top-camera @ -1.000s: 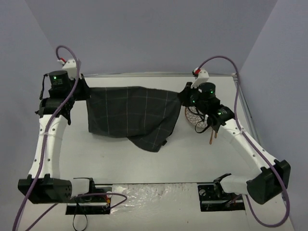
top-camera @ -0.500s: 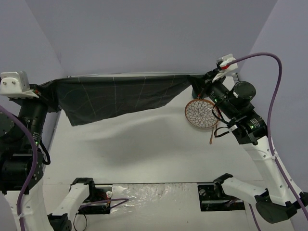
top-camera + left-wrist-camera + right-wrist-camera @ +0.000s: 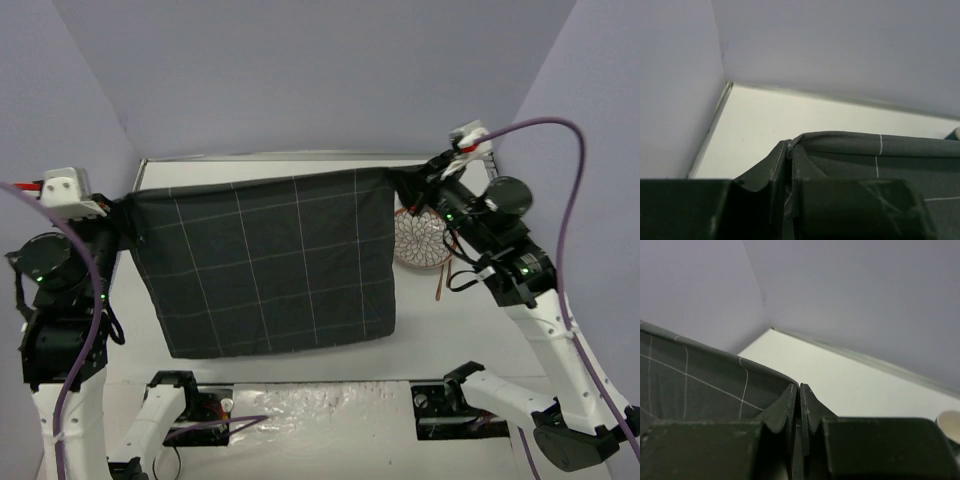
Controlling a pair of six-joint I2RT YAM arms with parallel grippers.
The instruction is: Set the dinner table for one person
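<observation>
A dark grey checked cloth mat (image 3: 265, 265) hangs spread out above the white dinner table (image 3: 450, 330), held taut by its two upper corners. My left gripper (image 3: 128, 205) is shut on its left corner, and the pinched cloth (image 3: 790, 150) shows in the left wrist view. My right gripper (image 3: 400, 180) is shut on its right corner, with the cloth (image 3: 715, 385) running off to the left in the right wrist view. The mat hides much of the tabletop in the top view.
A round patterned plate (image 3: 422, 238) sits on the table at the right, partly behind the mat and the right arm. A thin copper-coloured utensil (image 3: 440, 285) lies just in front of it. A white cup rim (image 3: 950, 422) shows in the right wrist view.
Both arms have lifted the mat off the table by its corners and pulled it apart. It went from a sagging sheet to a flat hanging sheet, now drawn nearer to the bases.
</observation>
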